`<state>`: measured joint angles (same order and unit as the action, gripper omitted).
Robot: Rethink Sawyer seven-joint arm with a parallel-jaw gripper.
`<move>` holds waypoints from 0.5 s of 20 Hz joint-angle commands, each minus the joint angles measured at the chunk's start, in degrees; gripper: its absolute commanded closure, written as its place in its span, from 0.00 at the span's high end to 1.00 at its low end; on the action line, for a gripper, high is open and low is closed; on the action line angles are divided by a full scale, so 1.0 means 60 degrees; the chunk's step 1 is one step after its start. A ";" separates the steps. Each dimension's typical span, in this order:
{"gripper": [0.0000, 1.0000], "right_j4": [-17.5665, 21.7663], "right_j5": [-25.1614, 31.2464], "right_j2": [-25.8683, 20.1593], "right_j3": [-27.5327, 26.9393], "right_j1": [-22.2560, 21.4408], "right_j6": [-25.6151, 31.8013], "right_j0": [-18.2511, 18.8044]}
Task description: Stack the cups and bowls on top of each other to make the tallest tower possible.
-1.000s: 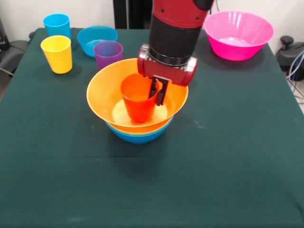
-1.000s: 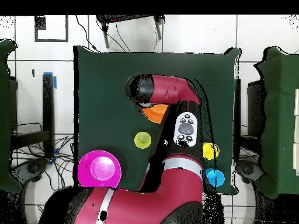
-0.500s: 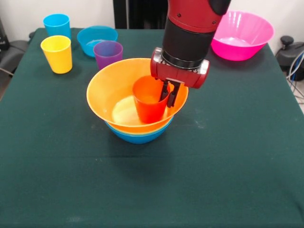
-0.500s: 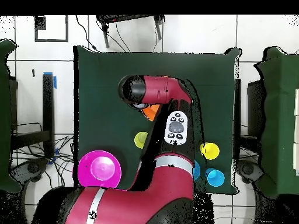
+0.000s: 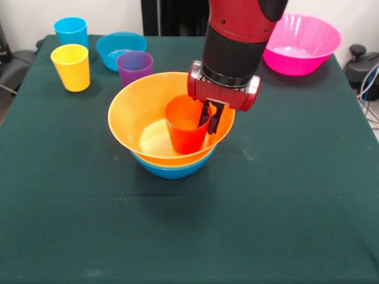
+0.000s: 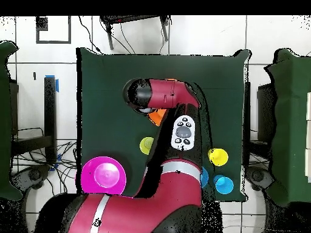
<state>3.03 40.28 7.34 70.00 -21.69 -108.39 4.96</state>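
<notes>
The tower stands mid-table in the front view: a medium blue bowl [image 5: 172,171] as base and the large orange-yellow bowl [image 5: 127,115] nested in it. My gripper [image 5: 208,122] is shut on the rim of the orange cup [image 5: 185,129], one finger inside and one outside its wall. It holds the cup over the bowl's right part, slightly tilted. The purple cup [image 5: 135,67], yellow cup [image 5: 71,67] and blue cup [image 5: 71,31] stand at the back left. The pale yellow-green cup [image 6: 147,145] shows only overhead. A green bowl is not visible.
The small blue bowl [image 5: 121,47] sits behind the purple cup. The large pink bowl [image 5: 299,44] is at the back right corner, and also shows overhead [image 6: 104,175]. Overhead, the arm [image 6: 170,97] covers the tower except an orange sliver [image 6: 158,116].
The gripper carried the orange cup from the bowl's middle to its right side in the front view, a little lower. Over the last half second it has barely moved.
</notes>
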 commanded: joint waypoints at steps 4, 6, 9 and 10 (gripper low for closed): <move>0.00 -0.0029 -0.0799 -0.1033 0.0442 -0.0096 -0.0431 0.0538; 0.00 0.0038 -0.0835 -0.1026 0.0438 -0.0079 -0.0410 0.0564; 0.00 0.0049 -0.0925 -0.1104 0.0430 -0.0041 -0.0364 0.0646; 0.00 0.0043 -0.0930 -0.1132 0.0394 -0.0015 -0.0342 0.0673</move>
<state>3.03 38.83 7.02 70.00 -21.71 -108.39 7.95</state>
